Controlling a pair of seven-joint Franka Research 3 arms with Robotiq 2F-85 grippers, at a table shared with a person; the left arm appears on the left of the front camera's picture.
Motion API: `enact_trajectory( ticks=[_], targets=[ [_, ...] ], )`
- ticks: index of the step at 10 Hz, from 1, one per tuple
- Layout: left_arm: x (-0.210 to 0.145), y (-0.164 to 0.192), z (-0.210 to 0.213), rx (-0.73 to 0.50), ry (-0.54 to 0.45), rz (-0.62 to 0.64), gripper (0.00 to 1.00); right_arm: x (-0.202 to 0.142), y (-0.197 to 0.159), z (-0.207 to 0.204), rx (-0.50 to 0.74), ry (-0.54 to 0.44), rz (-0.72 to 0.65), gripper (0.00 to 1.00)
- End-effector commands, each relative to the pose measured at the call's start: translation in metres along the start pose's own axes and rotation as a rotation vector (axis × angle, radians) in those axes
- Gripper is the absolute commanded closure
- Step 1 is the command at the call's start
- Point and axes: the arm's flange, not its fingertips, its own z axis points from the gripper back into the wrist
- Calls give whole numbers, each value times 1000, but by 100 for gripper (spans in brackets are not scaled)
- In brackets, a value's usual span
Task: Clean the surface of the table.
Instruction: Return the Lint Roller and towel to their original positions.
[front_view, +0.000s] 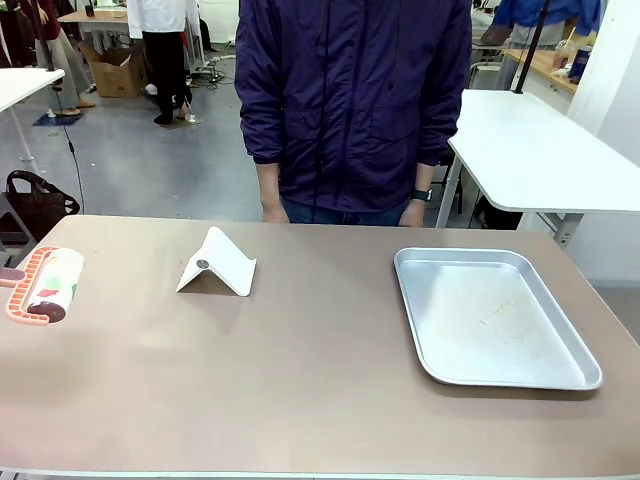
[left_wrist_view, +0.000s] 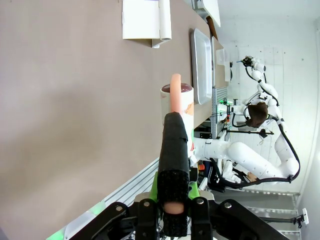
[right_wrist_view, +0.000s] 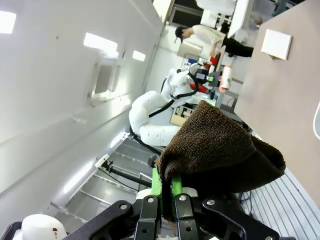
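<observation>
Left pincer clamps a lint roller; right pincer grips a brown cloth.

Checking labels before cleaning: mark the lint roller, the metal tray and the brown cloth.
lint roller (front_view: 47, 285), front view, on the middle of its paper roll.
metal tray (front_view: 590, 370), front view, on its right rim near the front corner.
brown cloth (right_wrist_view: 220, 145), right wrist view, on the bunched middle of the fabric.
</observation>
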Motion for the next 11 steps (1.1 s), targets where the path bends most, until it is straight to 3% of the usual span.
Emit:
enact_trajectory(
  ticks=[1, 6, 7, 8, 9, 11],
  targets=[
    [2, -4, 1, -18, -14, 11, 78, 2, 3, 0, 5, -11, -3, 92],
    [2, -4, 1, -18, -14, 11, 78, 0, 0, 0, 0, 0, 0, 92],
    [0, 0, 0, 0, 0, 0, 78, -5, 2, -3, 8, -67, 46, 92],
    [2, -20, 0, 42, -48, 21, 78, 4, 7, -21, -43, -116, 105, 92],
    [12, -43, -9, 42, -13, -15, 78, 20, 8, -39, -124, -137, 117, 92],
    [38, -91, -36, 175, -3, 0, 78, 45, 8, -85, -139, -33, 126, 92]
  ],
)
